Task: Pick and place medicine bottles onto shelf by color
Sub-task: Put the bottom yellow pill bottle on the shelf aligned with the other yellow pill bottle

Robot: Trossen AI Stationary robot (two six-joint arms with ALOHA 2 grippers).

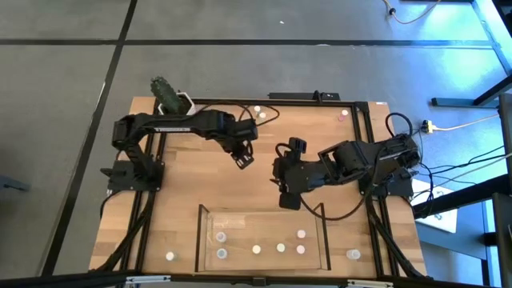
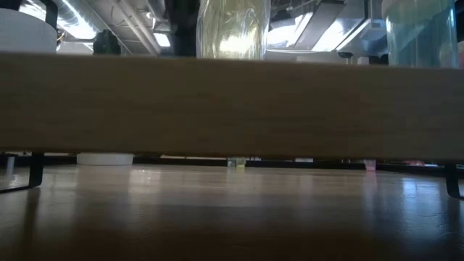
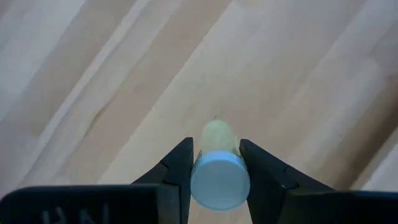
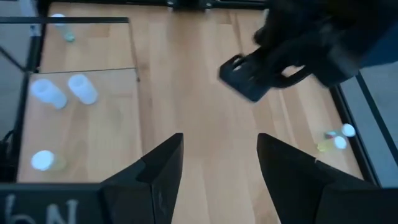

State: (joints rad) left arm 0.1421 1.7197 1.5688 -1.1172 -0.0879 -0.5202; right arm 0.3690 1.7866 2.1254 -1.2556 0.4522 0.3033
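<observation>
The left pincer [image 1: 243, 158] hangs over the middle of the tabletop [image 1: 176, 200], at about 11 o'clock from the centre, and it pinches a bottle [image 3: 219, 176] between its two fingers [image 3: 178, 168]; the pale cap faces the wrist camera and the yellowish body points down at the wood. The right pincer [image 4: 219, 163] sits close by, at about 3 o'clock from the left one, over the wood just above the shelf [image 1: 202, 240]; its fingers stand spread with nothing between them.

The shelf lies at 6 o'clock on the tabletop, near the front edge. Inside it stand several bottles: two at its left end [image 1: 222, 238], one of them just below the other, then a row toward the right with cream ones [image 1: 257, 250] and pinkish ones [image 1: 301, 234]. One bottle [image 1: 170, 256] stands outside the shelf at 7 o'clock and another [image 1: 353, 254] outside at 5 o'clock. At 12 o'clock, by the back edge, two more [image 1: 258, 114] stand together, and one [image 1: 343, 117] stands at 1 o'clock. A cactus pot [image 1: 170, 98] sits at the 11 o'clock corner
</observation>
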